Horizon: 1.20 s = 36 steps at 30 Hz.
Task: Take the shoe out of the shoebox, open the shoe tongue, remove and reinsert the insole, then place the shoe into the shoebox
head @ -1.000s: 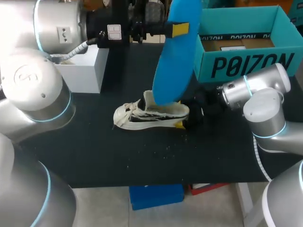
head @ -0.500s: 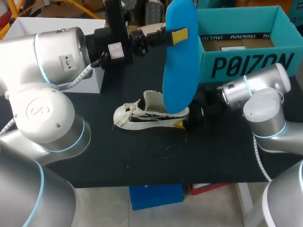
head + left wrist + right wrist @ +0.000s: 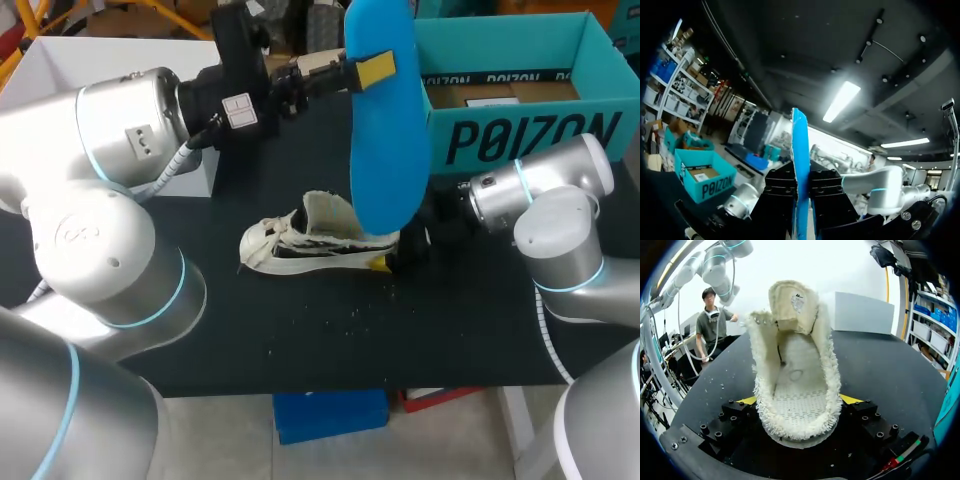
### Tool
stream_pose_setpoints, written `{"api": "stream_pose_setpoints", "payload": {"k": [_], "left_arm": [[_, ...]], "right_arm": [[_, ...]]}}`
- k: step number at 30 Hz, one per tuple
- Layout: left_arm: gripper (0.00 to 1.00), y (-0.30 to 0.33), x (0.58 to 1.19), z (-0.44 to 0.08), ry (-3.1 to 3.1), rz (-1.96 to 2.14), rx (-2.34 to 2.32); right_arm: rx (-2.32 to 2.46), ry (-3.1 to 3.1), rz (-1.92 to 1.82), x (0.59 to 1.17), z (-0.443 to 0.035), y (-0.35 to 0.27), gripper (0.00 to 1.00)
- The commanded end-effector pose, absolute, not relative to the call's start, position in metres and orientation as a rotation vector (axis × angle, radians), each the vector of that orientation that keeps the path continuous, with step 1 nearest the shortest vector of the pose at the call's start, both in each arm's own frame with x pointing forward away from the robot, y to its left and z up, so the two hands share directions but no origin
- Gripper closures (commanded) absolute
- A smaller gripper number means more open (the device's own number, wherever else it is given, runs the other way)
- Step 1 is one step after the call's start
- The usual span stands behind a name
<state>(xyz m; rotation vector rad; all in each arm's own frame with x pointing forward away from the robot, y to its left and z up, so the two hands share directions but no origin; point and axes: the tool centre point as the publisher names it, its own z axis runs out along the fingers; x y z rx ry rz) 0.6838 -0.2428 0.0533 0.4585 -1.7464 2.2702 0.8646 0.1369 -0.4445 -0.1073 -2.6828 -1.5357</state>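
A: What has changed over the last second?
B: The left arm's elbow has swung nearer. The insole point(image 3: 385, 140) has gone from slanted to nearly upright. Its lower end has shifted right and now hangs over the shoe's heel.

A: Layout, left to right?
B: A white box point(image 3: 120, 48) sits far left on the table point(image 3: 200, 320). The left gripper point(image 3: 372, 68) is high over the far middle, clamped on the blue insole's upper part. The left wrist view shows the insole edge-on between its fingers. The shoe point(image 3: 300, 245) stands mid-table on its sole, toe left, heel right. Its tongue point(image 3: 792, 302) is pulled up, with fleece lining and mesh footbed exposed. The right gripper point(image 3: 799, 401) pinches the heel, one yellow tip against each side.

A: Containers?
B: The teal shoebox point(image 3: 520, 140) is far right and open. Inside lies a brown cardboard liner point(image 3: 470, 95) with a white label. The shoe is outside it, on the table to its near left.
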Motion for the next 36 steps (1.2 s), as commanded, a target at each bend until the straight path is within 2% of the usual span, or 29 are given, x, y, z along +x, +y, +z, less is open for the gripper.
{"api": "stream_pose_setpoints", "payload": {"k": [1,36], "left_arm": [[1.0,-0.233,0.681,0.049,-1.751,2.261,0.446],[1.0,-0.236,0.671,0.06,-1.782,2.228,0.388]], "right_arm": [[-0.108,-2.683,-1.533,0.865,-0.445,0.137,1.0],[-0.108,-2.683,-1.533,0.865,-0.445,0.137,1.0]]}}
